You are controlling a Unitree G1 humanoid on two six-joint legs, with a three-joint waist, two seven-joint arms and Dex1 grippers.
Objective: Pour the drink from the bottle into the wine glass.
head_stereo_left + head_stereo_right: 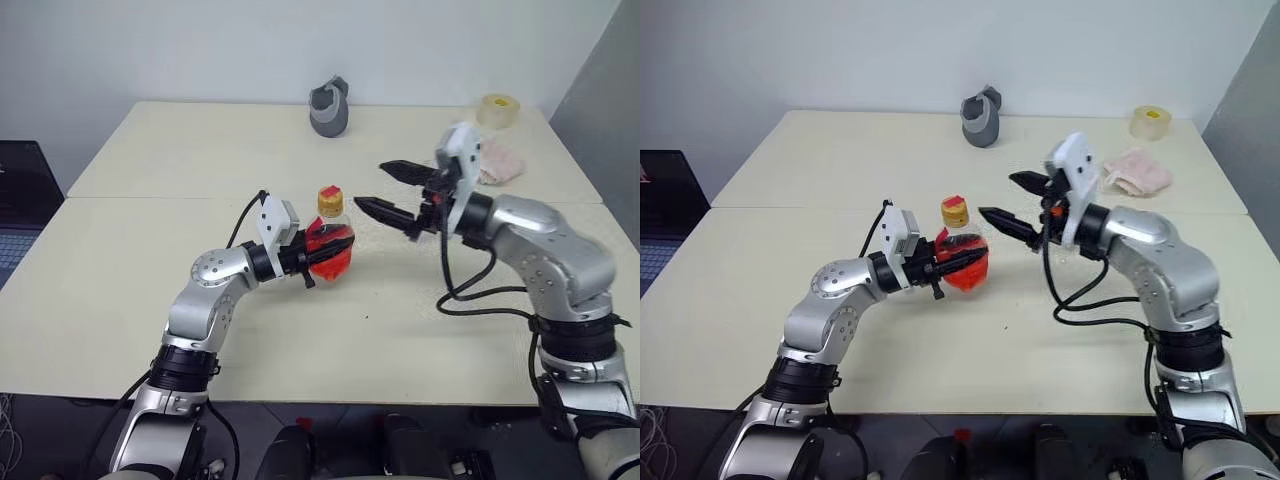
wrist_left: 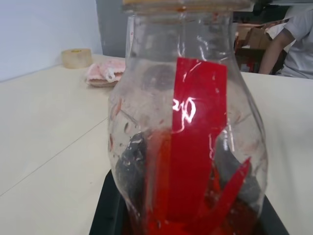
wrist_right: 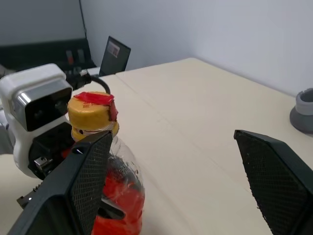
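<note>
1 bottle (image 1: 330,243) (yellow cap on) pinched by L gripper (image 1: 312,262); R gripper (image 1: 392,190) spread.

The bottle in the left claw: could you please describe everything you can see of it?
The small clear plastic bottle has a bulbous body, a narrow neck and a yellow cap with a scrap of red on top. A red label runs down its side, and translucent red-pink drink sits low in the body. It stands upright, cap still on, above the beige table. The left claw is shut on its body. The right claw is open beside the cap, not touching.
</note>
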